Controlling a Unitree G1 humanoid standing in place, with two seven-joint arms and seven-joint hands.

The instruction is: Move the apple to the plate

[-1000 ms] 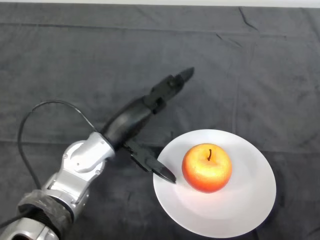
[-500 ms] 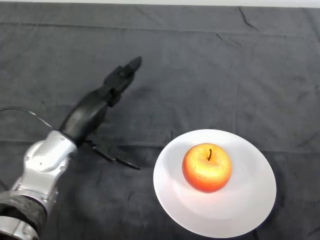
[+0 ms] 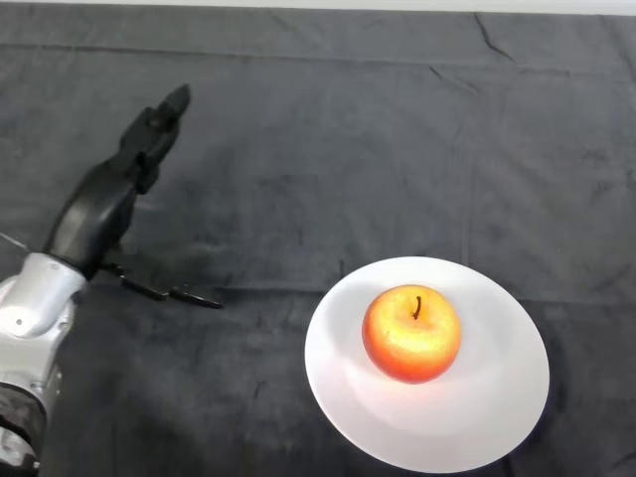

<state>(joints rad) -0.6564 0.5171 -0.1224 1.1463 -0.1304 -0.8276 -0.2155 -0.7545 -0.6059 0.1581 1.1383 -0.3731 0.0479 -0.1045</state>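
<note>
A red and yellow apple (image 3: 411,333) stands upright, stem up, near the middle of a white plate (image 3: 497,397) at the lower right of the dark cloth. My left hand (image 3: 99,204) is far to the left of the plate, well apart from the apple. It is open, with its fingers (image 3: 159,124) stretched toward the back of the table and its thumb (image 3: 164,292) pointing right, low over the cloth. Nothing is in the hand.
The table is covered by a dark wrinkled cloth (image 3: 397,139). My silver-grey forearm (image 3: 30,318) comes in along the left edge.
My left hand has drawn back from beside the plate to the far left, staying open. The apple rests unmoved on the plate.
</note>
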